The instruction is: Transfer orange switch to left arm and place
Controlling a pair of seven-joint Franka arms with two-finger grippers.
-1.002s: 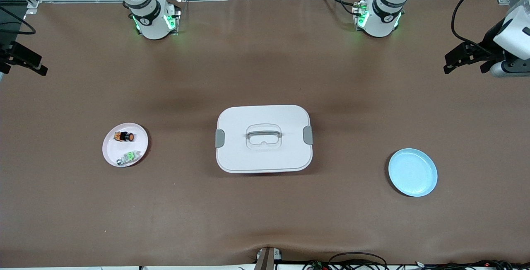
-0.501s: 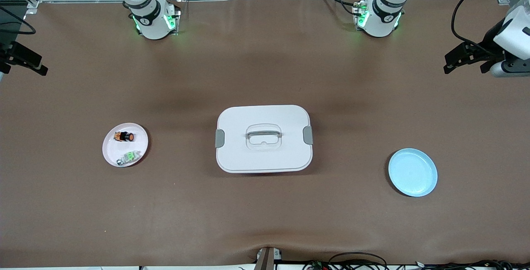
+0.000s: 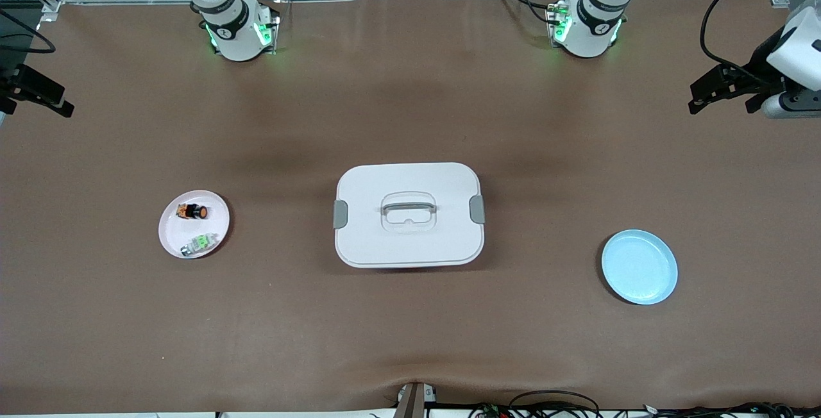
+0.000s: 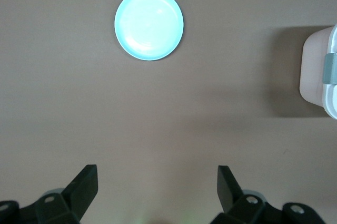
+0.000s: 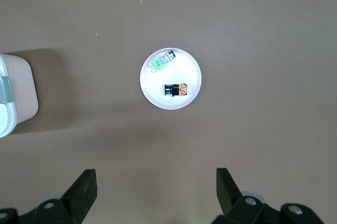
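Both grippers open, high above table (image 3: 410, 341).

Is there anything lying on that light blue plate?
No, the blue plate is bare; both small switches lie on the pink plate toward the right arm's end.

A matt brown table covering (image 3: 410, 328), smooth like paper or thin vinyl, with a slight wrinkle at its near edge. At the centre, the box (image 3: 408, 238), smooth white plastic with a soft sheen, grey plastic side clips (image 3: 476, 208) and a translucent handle (image 3: 408, 204). Toward the right arm's end, a pale pink plate (image 3: 172, 235), smooth plastic, carrying the orange switch (image 3: 195, 211), black plastic with a glossy orange cap, and a green and silver switch (image 3: 199, 243) with a metallic glint. Toward the left arm's end, a glossy light blue plate (image 3: 639, 267).
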